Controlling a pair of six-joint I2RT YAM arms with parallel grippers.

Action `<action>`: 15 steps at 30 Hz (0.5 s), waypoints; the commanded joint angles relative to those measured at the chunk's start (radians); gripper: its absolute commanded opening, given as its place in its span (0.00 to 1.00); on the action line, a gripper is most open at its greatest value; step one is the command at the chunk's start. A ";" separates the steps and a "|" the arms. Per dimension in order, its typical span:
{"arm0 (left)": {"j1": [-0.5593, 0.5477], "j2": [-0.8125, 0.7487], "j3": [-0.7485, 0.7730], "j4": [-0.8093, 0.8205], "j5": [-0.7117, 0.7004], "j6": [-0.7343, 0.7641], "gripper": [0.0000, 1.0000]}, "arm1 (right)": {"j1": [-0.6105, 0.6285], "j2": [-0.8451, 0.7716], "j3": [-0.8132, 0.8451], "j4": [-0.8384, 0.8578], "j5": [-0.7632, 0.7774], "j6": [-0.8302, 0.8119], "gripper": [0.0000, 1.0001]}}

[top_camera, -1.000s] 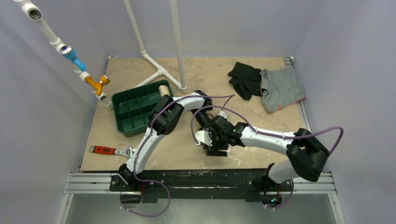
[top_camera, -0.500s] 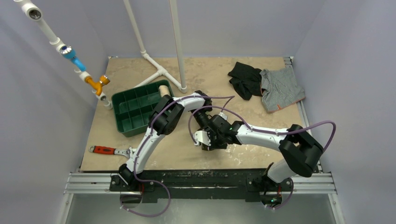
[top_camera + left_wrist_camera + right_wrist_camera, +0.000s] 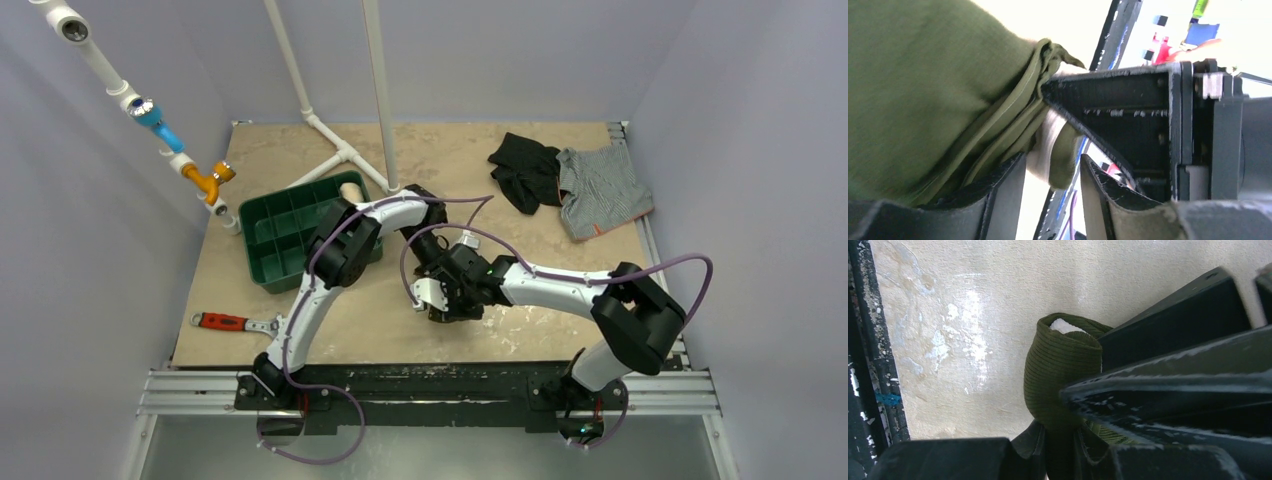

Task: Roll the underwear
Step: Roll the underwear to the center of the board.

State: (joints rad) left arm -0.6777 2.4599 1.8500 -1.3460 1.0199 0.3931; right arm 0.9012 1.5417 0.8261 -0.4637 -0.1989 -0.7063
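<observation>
Okay, mid-roll, late stage by my read. The underwear [image 3: 1058, 370] is already a tight olive tube standing on the table [image 3: 948, 315] near the front edge, between my two wrists. The top view hides it under both grippers. A bit of cream waistband [image 3: 1062, 326] shows at the open end of the tube.

My right gripper [image 3: 1060, 440] is narrow and pinches the lower end of the roll, with cloth bunched between the fingers. My left gripper [image 3: 1053, 165] is partly open and opening, with no fold caught between its fingers. In the left wrist view the right finger [image 3: 1128, 115] digs into the same folds from the side, so both arms touch the one bundle.

Step in hand: tucking or closing the roll so it holds. Next move calls for one gripper to let go without dragging the loose edge out, while the other holds the tube tight. Risk is that the roll springs open. The black garment [image 3: 525, 170] and grey striped garment [image 3: 603, 190] lie side by side at the far right.
</observation>
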 commanded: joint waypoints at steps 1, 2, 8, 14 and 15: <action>0.055 -0.086 -0.042 0.082 -0.084 0.023 0.45 | 0.005 0.027 -0.021 -0.133 -0.059 0.041 0.00; 0.059 -0.095 -0.052 0.085 -0.081 0.024 0.46 | 0.005 0.024 -0.021 -0.136 -0.057 0.045 0.00; 0.105 -0.145 -0.093 0.092 -0.055 0.028 0.50 | 0.005 0.014 -0.017 -0.146 -0.061 0.074 0.00; 0.166 -0.241 -0.159 0.102 -0.037 0.038 0.51 | -0.014 0.044 0.007 -0.167 -0.102 0.080 0.00; 0.177 -0.265 -0.179 0.106 -0.037 0.038 0.51 | -0.032 0.051 0.016 -0.175 -0.121 0.076 0.00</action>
State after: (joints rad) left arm -0.5423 2.3222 1.7157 -1.2606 0.9607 0.4038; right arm 0.8974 1.5452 0.8368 -0.5159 -0.2470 -0.6514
